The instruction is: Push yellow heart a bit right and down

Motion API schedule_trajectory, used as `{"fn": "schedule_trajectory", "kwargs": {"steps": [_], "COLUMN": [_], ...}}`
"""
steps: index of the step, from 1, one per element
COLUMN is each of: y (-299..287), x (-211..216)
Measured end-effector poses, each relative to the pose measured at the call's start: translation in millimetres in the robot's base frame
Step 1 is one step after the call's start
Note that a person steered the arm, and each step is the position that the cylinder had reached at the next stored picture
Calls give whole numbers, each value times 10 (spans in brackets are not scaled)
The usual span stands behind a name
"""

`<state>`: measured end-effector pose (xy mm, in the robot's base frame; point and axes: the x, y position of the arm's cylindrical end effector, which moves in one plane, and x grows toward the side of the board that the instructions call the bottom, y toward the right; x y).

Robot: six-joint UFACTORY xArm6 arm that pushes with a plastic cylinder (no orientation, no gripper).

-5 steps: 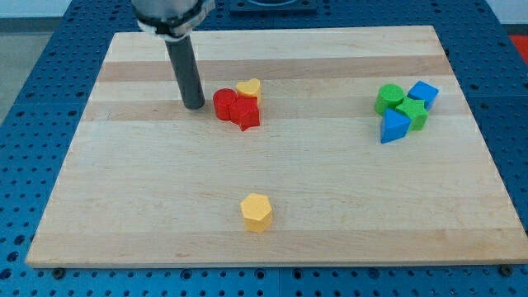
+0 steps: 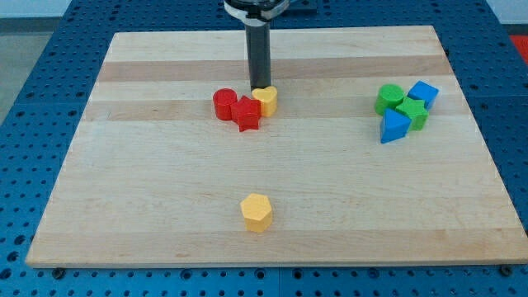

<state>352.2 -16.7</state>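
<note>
Yellow heart-shaped block sits near the wooden board's top centre against a red star block, with my bare rod tip, clasping nothing, touching its upper-left edge, so a short, gentle diagonal push toward the view's lower right should do.

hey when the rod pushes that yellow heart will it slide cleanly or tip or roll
The yellow heart sits low and flat on the smooth wooden board, so it should slide, not tip or roll. My tip meets its top-left edge, so it may twist. It touches the red star-like block, which may drag along.
</note>
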Motion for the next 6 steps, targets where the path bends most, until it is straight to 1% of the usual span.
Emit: {"fn": "schedule_trajectory", "kwargs": {"steps": [2,3,6], "y": [204,212,212], "x": [199,257,783]}}
